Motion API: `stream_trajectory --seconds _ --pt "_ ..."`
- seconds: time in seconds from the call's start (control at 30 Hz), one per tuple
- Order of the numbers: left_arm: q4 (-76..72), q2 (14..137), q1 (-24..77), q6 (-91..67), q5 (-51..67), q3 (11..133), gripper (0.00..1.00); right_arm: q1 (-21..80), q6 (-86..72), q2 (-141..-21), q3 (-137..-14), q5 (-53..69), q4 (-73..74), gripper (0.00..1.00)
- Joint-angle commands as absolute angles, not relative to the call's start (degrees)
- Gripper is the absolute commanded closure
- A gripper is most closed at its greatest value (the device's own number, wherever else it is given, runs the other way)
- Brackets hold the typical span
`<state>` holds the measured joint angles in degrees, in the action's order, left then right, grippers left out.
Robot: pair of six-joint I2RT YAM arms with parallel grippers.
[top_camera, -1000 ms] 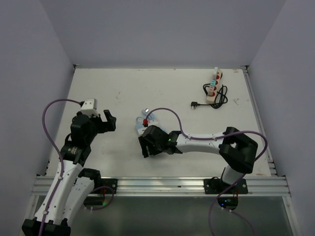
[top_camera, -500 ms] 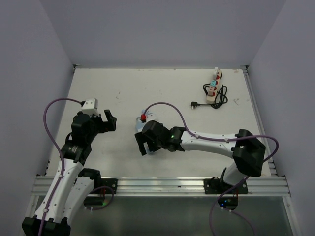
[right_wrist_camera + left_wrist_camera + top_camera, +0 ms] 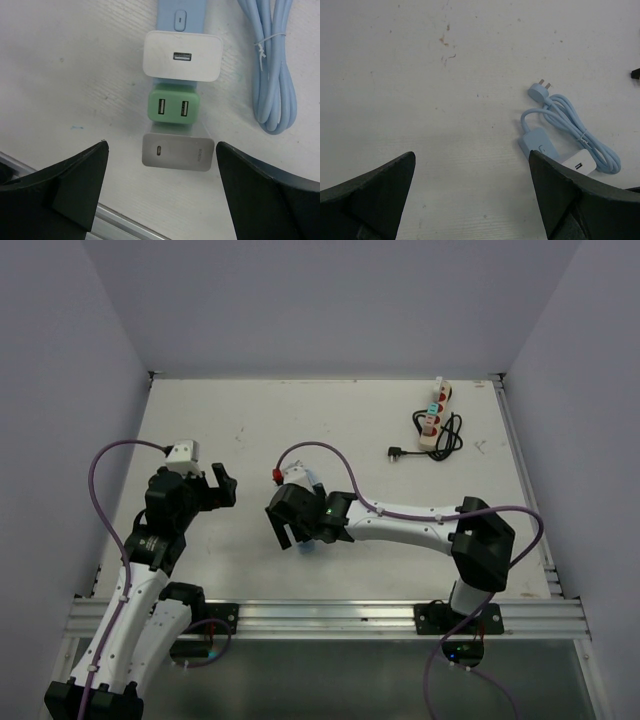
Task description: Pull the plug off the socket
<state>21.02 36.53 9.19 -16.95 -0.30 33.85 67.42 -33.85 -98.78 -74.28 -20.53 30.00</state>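
Straight below my right gripper (image 3: 161, 150) lies a light blue socket strip (image 3: 180, 17) with three chargers plugged in a row: a white one (image 3: 182, 56), a green one (image 3: 175, 107) and a grey one (image 3: 178, 152). The right jaws stand open, one finger on each side of the grey charger and apart from it. In the top view the right gripper (image 3: 287, 528) covers most of the strip. My left gripper (image 3: 471, 155) is open over bare table, left of the strip (image 3: 538, 142) and its white charger (image 3: 577, 162).
The strip's blue cable (image 3: 272, 75) lies bundled beside it, ending in a blue plug (image 3: 538, 90). A second white socket strip (image 3: 437, 412) with a black cable (image 3: 447, 435) and black plug (image 3: 397, 451) lies at the back right. The table's metal front rail (image 3: 125, 225) runs close by.
My right gripper's jaws have spread wider and the gripper has risen a little over the chargers. The left arm has not moved.
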Motion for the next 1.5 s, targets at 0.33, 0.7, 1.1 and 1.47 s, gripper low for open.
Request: stream_trajectory --seconds 0.33,0.7,1.1,1.47 --pt "20.39 36.74 9.49 -18.19 -0.26 34.45 0.0 67.68 -35.42 -100.46 -74.36 -22.42 31.82 0.19" --pt "22.33 40.16 9.58 -28.11 6.84 32.87 0.0 67.15 -36.56 -100.9 -71.55 -20.92 28.74 0.37" --pt "16.18 43.68 9.67 -40.06 15.2 25.15 0.0 60.83 -39.28 -93.96 -59.7 -13.55 19.35 0.78" --pt "3.53 53.51 13.18 -49.83 15.74 23.55 0.03 58.19 -38.85 -91.58 -54.76 -8.35 13.45 0.82"
